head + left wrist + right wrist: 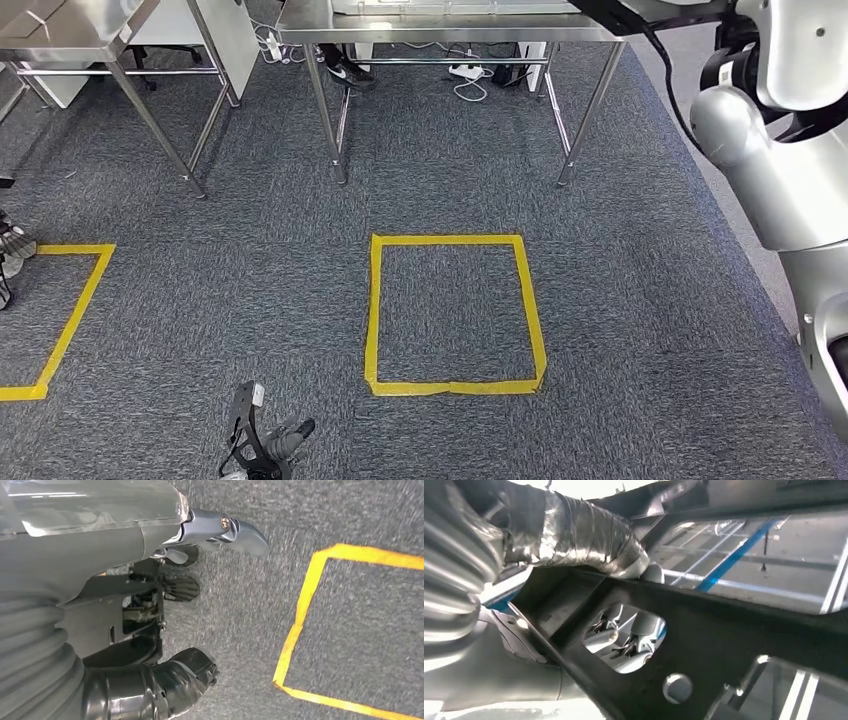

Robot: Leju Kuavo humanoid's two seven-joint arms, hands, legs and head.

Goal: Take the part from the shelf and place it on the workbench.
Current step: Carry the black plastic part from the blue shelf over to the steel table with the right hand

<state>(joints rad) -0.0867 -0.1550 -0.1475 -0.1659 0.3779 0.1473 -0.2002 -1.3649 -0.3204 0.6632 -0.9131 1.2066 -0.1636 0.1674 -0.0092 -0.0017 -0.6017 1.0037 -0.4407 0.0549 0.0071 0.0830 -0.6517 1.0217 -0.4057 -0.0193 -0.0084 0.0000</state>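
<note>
My right arm (780, 150) is raised at the right edge of the head view. A flat black part (622, 14) sticks out from it toward the steel workbench (450, 30) at the top. In the right wrist view my right hand (579, 535) grips this black part (724, 635): the taped thumb lies over one face and fingers (624, 640) show through a cut-out. My left hand (262, 440) hangs low over the carpet, holding nothing, with its thumb (240, 530) stretched out away from the fingers (180, 587).
A yellow tape square (455, 310) marks the grey carpet straight ahead, and a second one (60, 320) lies at the left. Another steel table (90, 30) stands at the back left. A person's shoe (347, 70) and cables (470, 80) lie under the workbench.
</note>
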